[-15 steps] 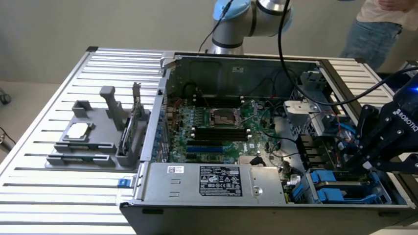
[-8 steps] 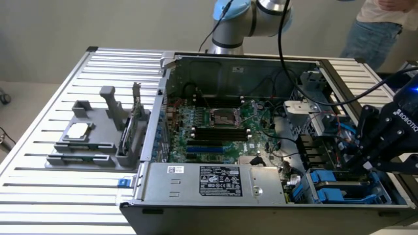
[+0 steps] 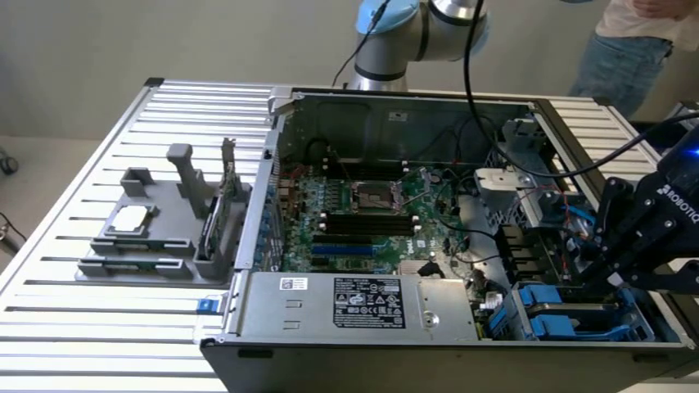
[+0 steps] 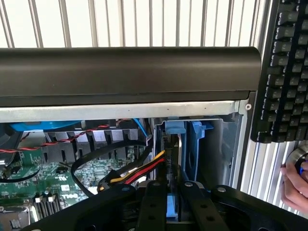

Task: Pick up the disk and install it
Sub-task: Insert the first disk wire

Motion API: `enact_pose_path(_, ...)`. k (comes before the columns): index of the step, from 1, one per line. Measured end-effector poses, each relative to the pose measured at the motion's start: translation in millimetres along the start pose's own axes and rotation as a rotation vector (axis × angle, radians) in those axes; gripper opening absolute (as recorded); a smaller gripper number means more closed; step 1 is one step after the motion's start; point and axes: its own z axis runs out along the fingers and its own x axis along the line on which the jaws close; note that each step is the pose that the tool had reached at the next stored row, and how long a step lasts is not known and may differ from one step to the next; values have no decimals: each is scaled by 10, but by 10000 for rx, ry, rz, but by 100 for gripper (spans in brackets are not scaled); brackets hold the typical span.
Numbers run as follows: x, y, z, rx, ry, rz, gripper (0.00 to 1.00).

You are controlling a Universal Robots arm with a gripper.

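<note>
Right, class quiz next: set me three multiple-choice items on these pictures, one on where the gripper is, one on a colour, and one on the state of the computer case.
1. In the exterior view, the gripper is over:
A the grey stand
B the drive bay at the case's right end
C the processor socket

2. The plastic framing the disk is:
A red
B blue
C green

3. The computer case is:
A open, with the motherboard bare
B shut by a panel
C wrapped in film

Answers:
1 B, it hangs above that bay at the exterior view's right.
2 B, the wrist view shows blue plastic round the disk.
3 A, the board lies in plain sight.
</note>
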Motion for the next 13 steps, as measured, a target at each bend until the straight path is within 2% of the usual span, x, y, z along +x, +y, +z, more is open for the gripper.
enact_pose_path(3,9,-3,-1,-16,-5,-18,16)
enact_pose_path(13,31,-10,-1,-12,9,40,16)
